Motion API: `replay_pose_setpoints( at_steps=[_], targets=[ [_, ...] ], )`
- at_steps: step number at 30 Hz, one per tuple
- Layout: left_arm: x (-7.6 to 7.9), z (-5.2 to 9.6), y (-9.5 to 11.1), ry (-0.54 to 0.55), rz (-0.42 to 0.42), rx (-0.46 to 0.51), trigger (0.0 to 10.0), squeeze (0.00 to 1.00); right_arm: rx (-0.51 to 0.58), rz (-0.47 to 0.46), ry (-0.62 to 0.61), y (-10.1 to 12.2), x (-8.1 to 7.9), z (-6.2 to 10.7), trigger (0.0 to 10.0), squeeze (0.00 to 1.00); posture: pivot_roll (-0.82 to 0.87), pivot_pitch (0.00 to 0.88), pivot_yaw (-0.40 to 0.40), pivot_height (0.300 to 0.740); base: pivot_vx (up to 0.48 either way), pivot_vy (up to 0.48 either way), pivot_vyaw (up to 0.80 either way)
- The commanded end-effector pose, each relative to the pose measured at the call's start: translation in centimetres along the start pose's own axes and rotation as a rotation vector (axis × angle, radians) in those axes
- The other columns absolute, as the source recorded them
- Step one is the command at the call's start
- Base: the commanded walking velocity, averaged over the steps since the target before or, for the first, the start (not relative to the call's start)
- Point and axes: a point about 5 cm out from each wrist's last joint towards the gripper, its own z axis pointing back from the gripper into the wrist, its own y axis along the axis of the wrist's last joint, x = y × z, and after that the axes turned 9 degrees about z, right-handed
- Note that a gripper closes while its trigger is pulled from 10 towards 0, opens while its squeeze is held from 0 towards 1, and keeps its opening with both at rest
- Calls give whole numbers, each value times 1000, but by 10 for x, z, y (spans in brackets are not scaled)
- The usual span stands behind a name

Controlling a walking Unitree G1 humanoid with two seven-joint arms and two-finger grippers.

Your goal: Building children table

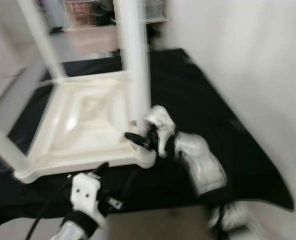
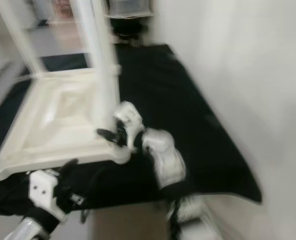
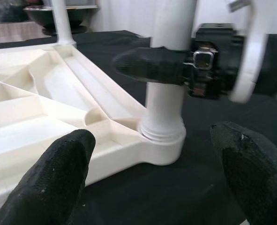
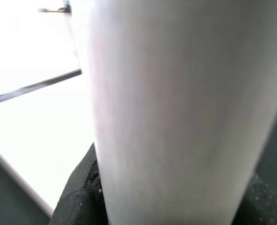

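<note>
Two end effectors attend the upturned white plastic children's table (image 1: 82, 125): right end effector (image 1: 137, 137) clamped round its near white cylindrical leg (image 1: 135, 65); left end effector (image 3: 152, 173) spread apart, just short of that corner.

One white table top (image 1: 82, 125) lay upside down on one black mat (image 1: 198, 100). Four white legs could be counted standing up from its corners: a thick one (image 1: 135, 65) at the near right corner, one (image 1: 40, 37) at the far left corner, one (image 1: 2, 145) at the near left corner, and one (image 3: 61, 21) at the far right corner. Two grippers were there: the left gripper (image 1: 100, 172) and the right gripper (image 1: 137, 139).
</note>
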Motion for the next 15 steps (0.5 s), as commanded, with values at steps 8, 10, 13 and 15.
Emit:
replay_pose_setpoints(
  at_steps=[8,10,13,15],
  targets=[
    [-6,-1,1,14,-17,-1,10000,0,-126,18,-24,-16,-1,-1,471,0,-17,92,27,740,0,0,0],
    [-6,-1,1,17,-17,1,10000,0,-131,20,-18,-14,-2,-1,5490,0,-18,92,29,740,0,0,0],
    [-7,-1,1,13,-17,-2,10000,0,-128,-24,27,-7,-7,-1,10000,1000,-25,91,36,740,0,0,0],
    [-6,-1,1,11,-16,-3,10000,0,-91,-45,107,1,-12,-4,10000,1000,-25,91,36,740,0,0,0]
  ],
)
